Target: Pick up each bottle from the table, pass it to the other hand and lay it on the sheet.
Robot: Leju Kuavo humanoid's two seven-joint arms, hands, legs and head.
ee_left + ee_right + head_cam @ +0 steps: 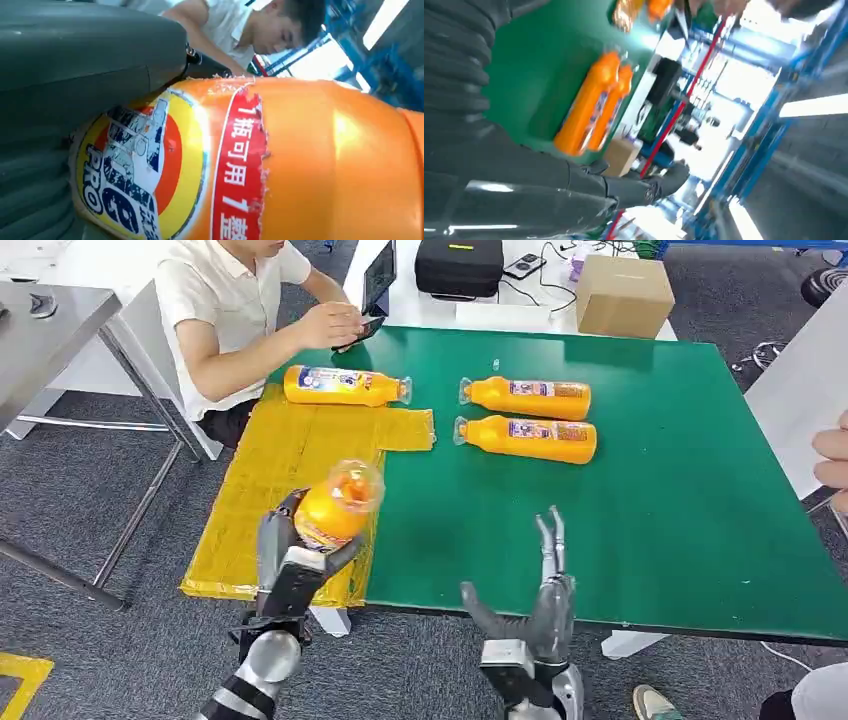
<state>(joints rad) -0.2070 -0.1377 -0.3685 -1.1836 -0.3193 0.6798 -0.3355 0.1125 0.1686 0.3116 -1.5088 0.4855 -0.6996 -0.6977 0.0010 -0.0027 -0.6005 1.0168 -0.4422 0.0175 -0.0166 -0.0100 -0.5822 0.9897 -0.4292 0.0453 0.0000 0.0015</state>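
The floor (120, 640) was grey carpet. A white table (430, 305) held a brown box (622, 295) and a black case (458, 265).

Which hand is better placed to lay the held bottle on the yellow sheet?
Left: the left hand already holds the bottle above the sheet; the right hand is open.

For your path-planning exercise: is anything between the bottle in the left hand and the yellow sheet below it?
Nothing visible. The left hand holds the bottle above bare yellow sheet; another bottle lies at its far edge.
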